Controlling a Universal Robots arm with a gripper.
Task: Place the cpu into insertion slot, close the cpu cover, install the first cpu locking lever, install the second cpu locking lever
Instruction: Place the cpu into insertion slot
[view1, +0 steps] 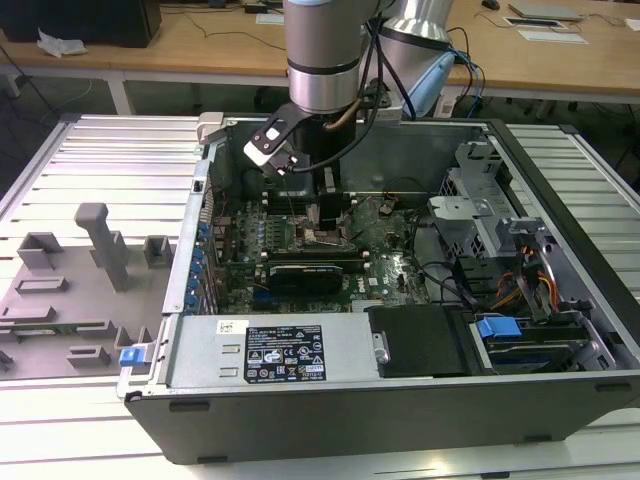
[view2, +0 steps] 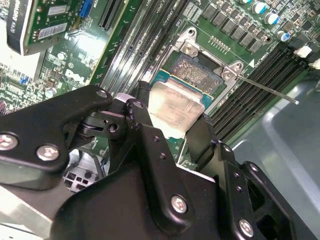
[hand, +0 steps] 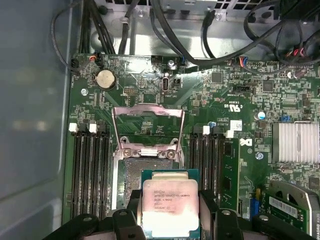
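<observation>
First wrist view: claw (hand: 171, 216) grips one cpu (hand: 170, 200) over one insertion slot (hand: 131, 172); cpu cover (hand: 148, 107) open.

Slatted metal table (view1: 100, 150) carries open computer case (view1: 400, 420), grey fixture tray (view1: 60, 300) beside it.

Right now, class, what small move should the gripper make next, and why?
Probably ease the cpu across until it sits square over the insertion slot. The gripper clamps it, part of the slot's dark contact field shows uncovered beside it, and the cpu cover stands open.
</observation>
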